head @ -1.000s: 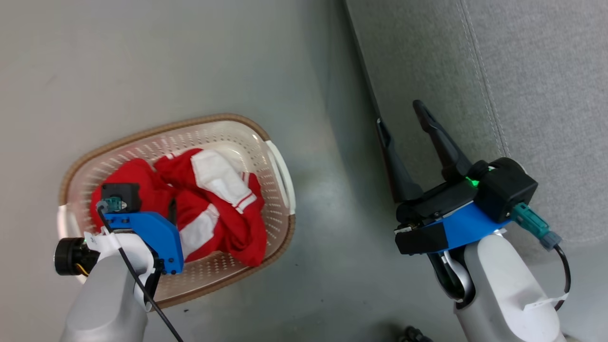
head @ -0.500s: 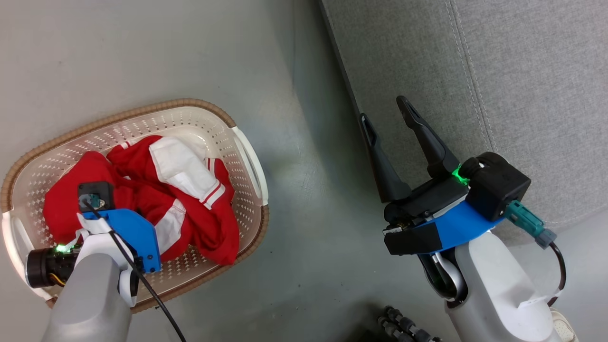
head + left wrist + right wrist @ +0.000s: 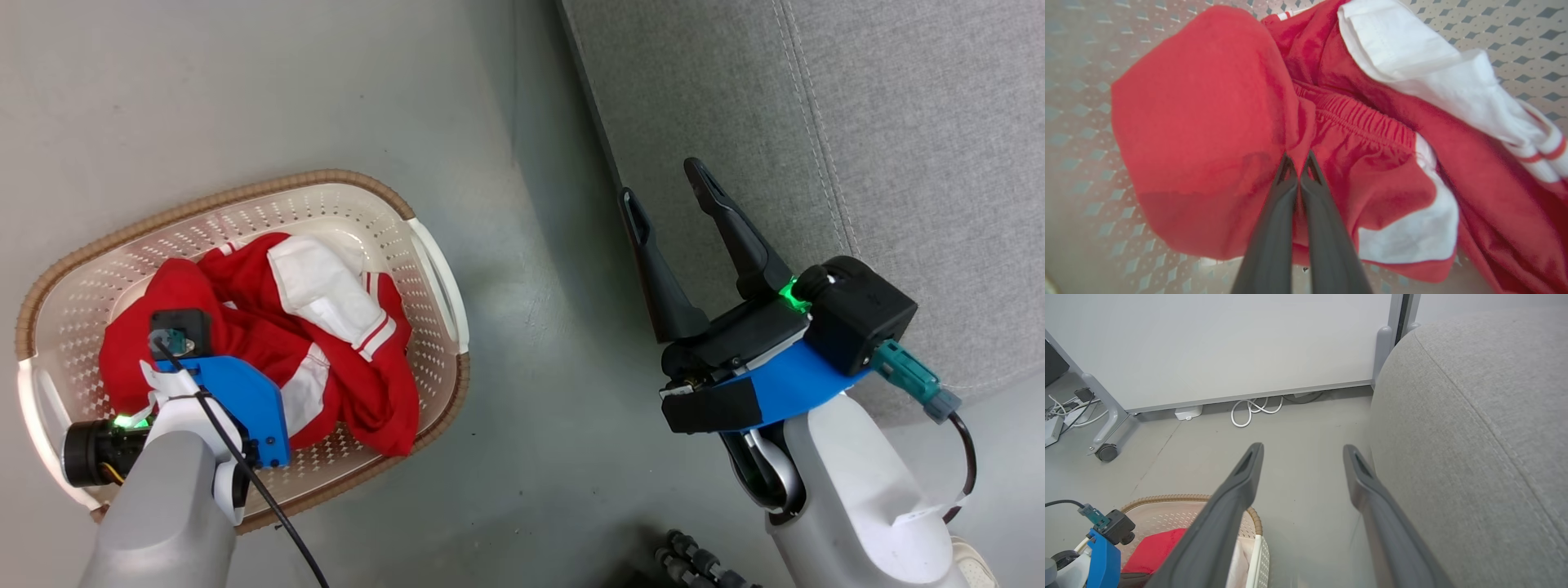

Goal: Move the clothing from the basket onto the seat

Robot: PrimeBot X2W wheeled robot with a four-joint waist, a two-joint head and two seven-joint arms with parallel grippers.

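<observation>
Clothing point(image 3: 326, 343) lies heaped in the basket point(image 3: 245, 189) on the floor point(image 3: 539, 343), left of the seat point(image 3: 857, 122). Left gripper point(image 3: 1298, 163): jaws together, pinching a red fold. Right gripper point(image 3: 661, 181): jaws apart, empty, beside seat. Step: grasp. Next likely calls for lifting clear of basket, carrying right.

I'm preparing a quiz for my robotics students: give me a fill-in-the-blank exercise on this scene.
1. The left gripper pinches a fold of the ____ clothing.
2. The clothing lies inside the ____.
3. The right gripper, beside the grey seat, has its jaws ____.
Missing words: red; basket; open.
</observation>
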